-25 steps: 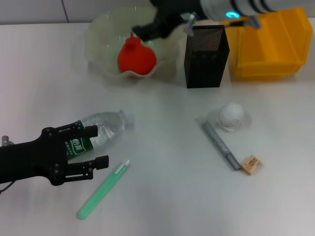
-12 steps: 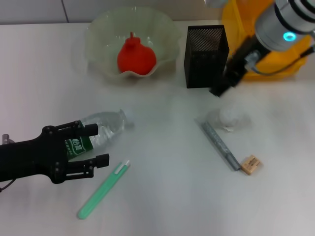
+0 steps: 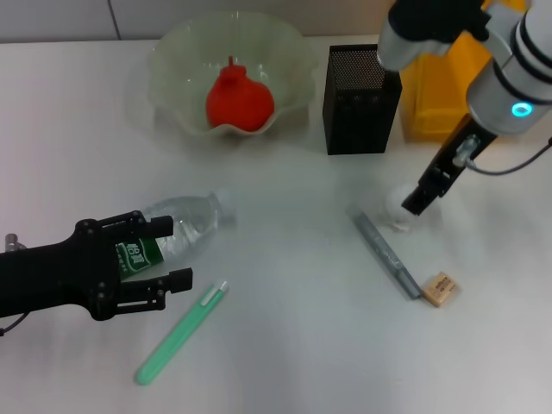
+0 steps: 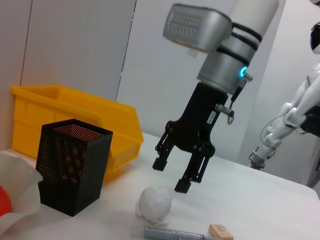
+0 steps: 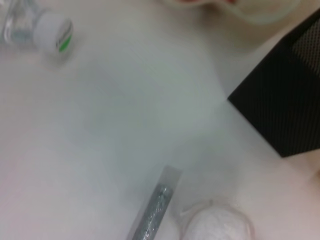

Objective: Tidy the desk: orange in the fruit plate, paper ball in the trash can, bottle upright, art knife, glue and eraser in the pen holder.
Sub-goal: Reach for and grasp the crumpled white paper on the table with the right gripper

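Note:
The orange [image 3: 239, 99] lies in the pale fruit plate [image 3: 172, 65]. My right gripper [image 3: 416, 203] is open and hangs just above the white paper ball [image 3: 398, 207], not touching it; the left wrist view shows this gripper [image 4: 171, 176] over the ball [image 4: 155, 204]. The clear bottle [image 3: 185, 222] lies on its side at the left. My left gripper [image 3: 168, 254] is open with its fingers above the bottle's green label. A green art knife [image 3: 181, 332], a grey glue stick [image 3: 385, 254] and a tan eraser [image 3: 438, 289] lie on the table. The black mesh pen holder [image 3: 362, 99] stands at the back.
A yellow bin [image 3: 448, 86] stands right of the pen holder. The right wrist view shows the bottle cap [image 5: 55, 32], the glue stick [image 5: 152, 210], the paper ball [image 5: 217, 225] and the pen holder [image 5: 290, 100]. Another white robot [image 4: 300, 100] stands beyond the table.
My right arm has swung from over the fruit plate, past the pen holder, down to just above the paper ball. The left arm and the bottle have not moved.

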Robot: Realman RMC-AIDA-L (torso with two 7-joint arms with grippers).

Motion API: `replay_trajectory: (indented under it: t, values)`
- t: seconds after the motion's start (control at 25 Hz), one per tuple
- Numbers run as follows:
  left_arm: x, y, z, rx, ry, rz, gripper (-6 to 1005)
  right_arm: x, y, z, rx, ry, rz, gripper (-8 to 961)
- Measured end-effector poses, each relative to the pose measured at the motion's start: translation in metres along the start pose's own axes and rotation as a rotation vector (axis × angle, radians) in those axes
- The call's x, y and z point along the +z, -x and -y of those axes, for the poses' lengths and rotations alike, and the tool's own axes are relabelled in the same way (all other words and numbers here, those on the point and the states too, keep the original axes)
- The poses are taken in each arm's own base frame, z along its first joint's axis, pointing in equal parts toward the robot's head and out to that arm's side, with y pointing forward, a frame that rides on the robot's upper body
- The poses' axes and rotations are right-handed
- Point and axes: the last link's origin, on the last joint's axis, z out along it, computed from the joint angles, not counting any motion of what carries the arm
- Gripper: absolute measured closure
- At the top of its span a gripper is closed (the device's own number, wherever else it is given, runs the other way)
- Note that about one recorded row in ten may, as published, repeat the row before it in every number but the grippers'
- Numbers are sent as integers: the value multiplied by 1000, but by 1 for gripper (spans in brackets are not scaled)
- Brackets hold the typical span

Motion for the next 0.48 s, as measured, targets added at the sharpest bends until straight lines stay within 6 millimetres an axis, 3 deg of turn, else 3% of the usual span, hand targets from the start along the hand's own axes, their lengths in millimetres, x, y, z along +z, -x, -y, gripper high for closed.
replay_trajectory:
  t: [0.48]
  values:
    - [0, 0, 0, -5, 2, -1, 203, 19, 1, -7, -15, 24, 7, 275]
